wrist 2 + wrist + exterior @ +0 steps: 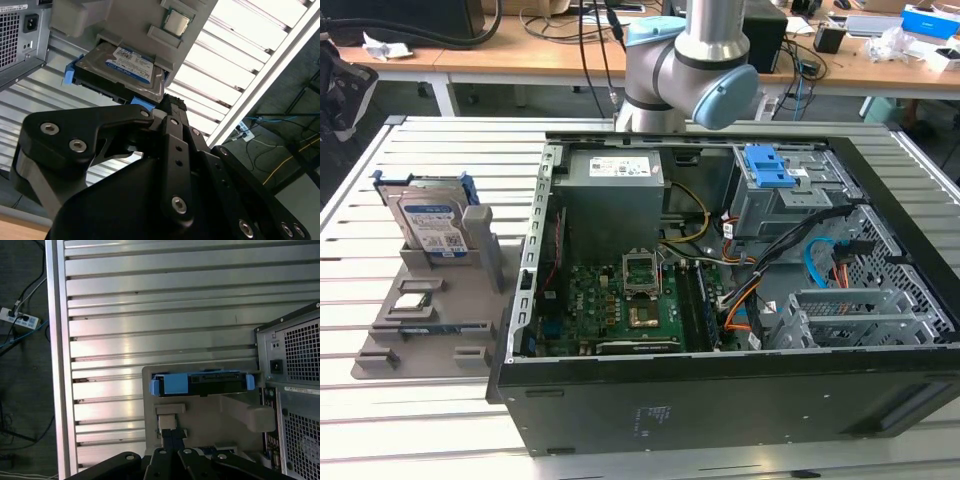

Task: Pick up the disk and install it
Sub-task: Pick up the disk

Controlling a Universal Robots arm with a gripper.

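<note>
Gripper (169, 434), looks closed & empty, aims straight at disk (200, 383), edge-up in holder (485, 245) mid-left of exterior view, long axis crosswise.

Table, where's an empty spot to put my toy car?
In the exterior view, bare slats of the table lie behind the disk in its grey stand, and in front of the stand along the near edge. Crowded: inside the computer case, full of boards and cables.

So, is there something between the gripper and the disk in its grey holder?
Nothing visible does. In the first wrist view the gripper points at the grey holder, and the disk stands in it with its blue-framed edge uncovered.
</note>
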